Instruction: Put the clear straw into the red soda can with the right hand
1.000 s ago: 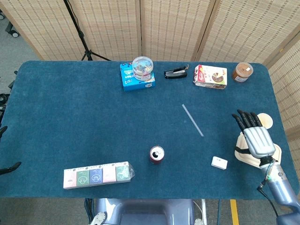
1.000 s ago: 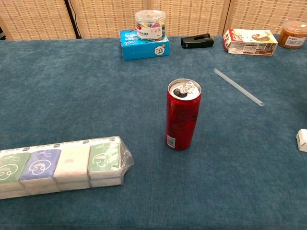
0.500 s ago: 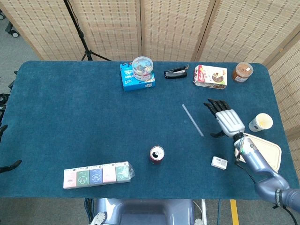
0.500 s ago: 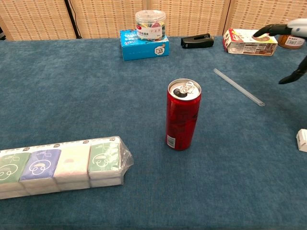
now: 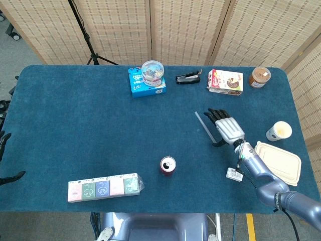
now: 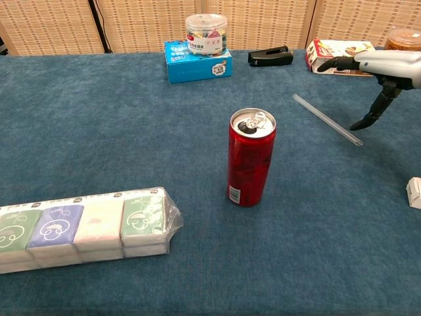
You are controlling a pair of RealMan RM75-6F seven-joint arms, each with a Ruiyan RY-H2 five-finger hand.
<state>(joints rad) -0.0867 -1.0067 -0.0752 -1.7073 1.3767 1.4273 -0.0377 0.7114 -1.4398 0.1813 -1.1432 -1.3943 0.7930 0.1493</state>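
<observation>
Blue felt covers the table [image 5: 75, 125] under my right hand [image 5: 225, 129]. Off to its left and nearer me stands the smooth red can [image 6: 250, 158], tab end up. The thin clear straw [image 5: 205, 127] lies flat just left of my spread, empty fingers [image 5: 215, 114], which were further right half a second ago.

In the chest view the silver right hand [image 6: 385, 66] runs off the right edge, as does the small white box [image 6: 414, 192]; the pastel tissue multipack [image 6: 85, 227] is cropped at left
</observation>
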